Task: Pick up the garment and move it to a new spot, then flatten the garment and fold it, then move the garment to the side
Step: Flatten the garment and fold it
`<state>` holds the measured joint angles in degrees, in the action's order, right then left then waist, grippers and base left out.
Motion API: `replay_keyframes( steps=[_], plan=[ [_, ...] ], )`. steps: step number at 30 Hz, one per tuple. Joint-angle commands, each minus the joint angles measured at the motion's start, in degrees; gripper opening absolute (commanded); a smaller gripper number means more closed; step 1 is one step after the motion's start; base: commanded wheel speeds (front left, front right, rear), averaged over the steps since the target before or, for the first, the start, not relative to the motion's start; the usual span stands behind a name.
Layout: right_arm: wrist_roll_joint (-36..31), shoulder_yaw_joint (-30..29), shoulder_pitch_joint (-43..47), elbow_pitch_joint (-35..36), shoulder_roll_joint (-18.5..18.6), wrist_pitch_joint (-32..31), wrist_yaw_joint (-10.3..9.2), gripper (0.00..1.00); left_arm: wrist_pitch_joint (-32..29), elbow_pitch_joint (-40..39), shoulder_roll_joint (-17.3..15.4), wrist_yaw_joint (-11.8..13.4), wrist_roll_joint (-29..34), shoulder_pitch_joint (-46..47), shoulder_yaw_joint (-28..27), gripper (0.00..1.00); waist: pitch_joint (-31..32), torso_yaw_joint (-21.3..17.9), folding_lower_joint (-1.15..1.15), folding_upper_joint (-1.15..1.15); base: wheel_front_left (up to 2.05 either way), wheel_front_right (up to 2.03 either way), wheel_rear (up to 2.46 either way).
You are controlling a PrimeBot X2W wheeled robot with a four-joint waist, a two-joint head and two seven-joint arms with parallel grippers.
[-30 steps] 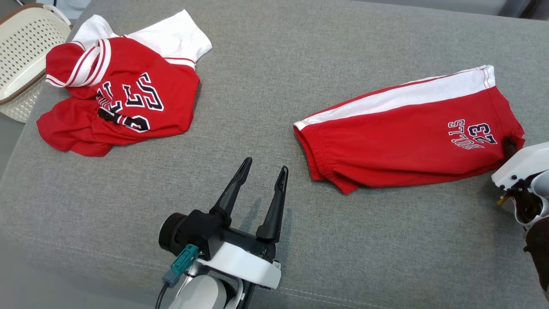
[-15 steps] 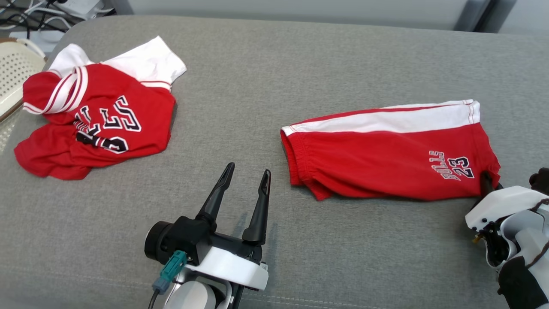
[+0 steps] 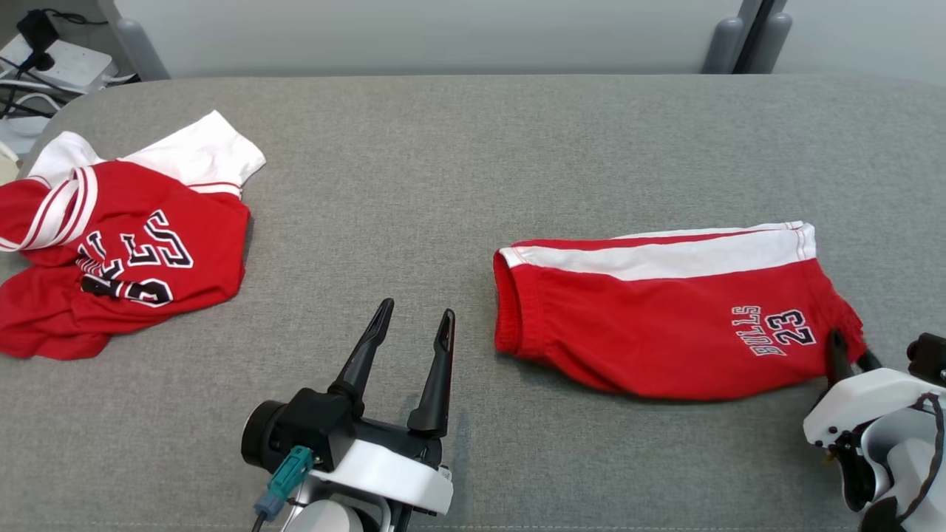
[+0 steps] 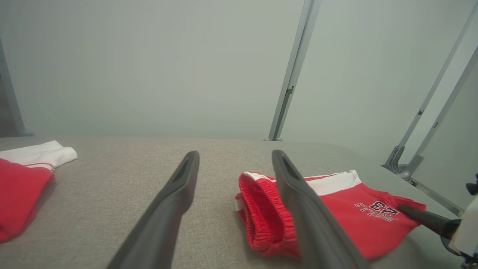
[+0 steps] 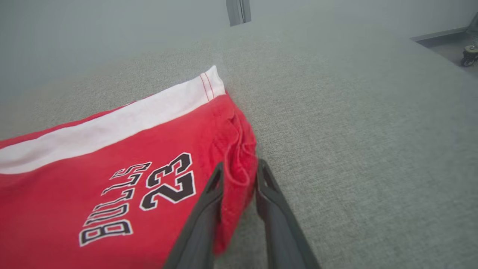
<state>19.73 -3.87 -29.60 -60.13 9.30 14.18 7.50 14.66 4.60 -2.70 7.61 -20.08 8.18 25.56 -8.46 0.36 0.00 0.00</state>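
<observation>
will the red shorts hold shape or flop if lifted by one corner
Likely floppy: the red shorts bunch between the jaws of the right gripper. Probably light: thin cloth lying flat. The grey fabric surface may resist sliding.

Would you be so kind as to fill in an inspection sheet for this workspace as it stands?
Surface: grey fabric surface, woven and smooth.
Job's things: red shorts, folded flat right of centre, white stripe on the far side.
Clutter: red jersey, crumpled at the left.
Grippers: left gripper, jaws open, nothing between them; right gripper, jaws narrowly apart around the shorts' hem corner, whether they grip it cannot be told.
Cables: floor cables and a power strip beyond the far left corner; teal connector with its lead at the left wrist.
Surroundings: pale wall, grey posts.
</observation>
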Motion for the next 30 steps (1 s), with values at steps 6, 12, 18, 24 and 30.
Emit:
replay_keyframes(
  steps=[6,12,18,24,30],
  plan=[
    [-13.6,-2.7,4.9,10.1,0.0,0.8,-0.01,1.0,0.3,-0.9,-0.2,0.4,0.0,-0.4,-3.6,1.0,0.6,-1.7,0.0,0.0,0.0,0.0,0.0],
    [-19.0,-0.2,11.2,22.2,-2.5,0.8,-0.01,1.0,0.3,-0.7,-0.2,0.6,1.4,-1.5,-5.8,1.0,1.0,-3.1,0.0,0.0,0.0,0.0,0.0],
    [-15.5,5.4,18.1,30.8,-1.0,0.8,-0.01,1.0,0.3,0.0,-0.2,0.7,2.8,-3.0,-7.2,1.0,1.9,-4.2,0.0,0.0,0.0,0.0,0.0],
    [-13.5,6.7,21.7,34.3,0.7,0.8,-0.01,1.0,0.3,0.4,-0.2,0.3,3.8,-4.2,-8.0,1.0,2.6,-4.8,0.0,0.0,0.0,0.0,0.0],
    [-11.8,6.4,23.7,36.5,0.4,0.8,-0.01,1.0,0.3,0.4,-0.2,0.0,4.1,-5.6,-8.8,1.0,3.6,-5.5,0.0,0.0,0.0,0.0,0.0]
  ],
)
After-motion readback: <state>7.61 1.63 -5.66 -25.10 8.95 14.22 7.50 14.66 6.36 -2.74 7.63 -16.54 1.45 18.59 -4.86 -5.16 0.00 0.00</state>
